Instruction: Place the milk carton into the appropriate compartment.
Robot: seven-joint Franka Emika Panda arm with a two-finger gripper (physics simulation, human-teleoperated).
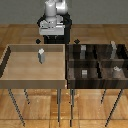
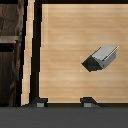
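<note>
Standing untouched in the light bin (image 1: 10, 65), the milk carton (image 1: 41, 56) awaited pickup (everything remained); the gripper (image 2: 63, 102) hung above, its jaws parted and empty.

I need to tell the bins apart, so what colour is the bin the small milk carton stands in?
Light tan wood, around the small pale-grey milk carton; clearest in the exterior view.
</note>
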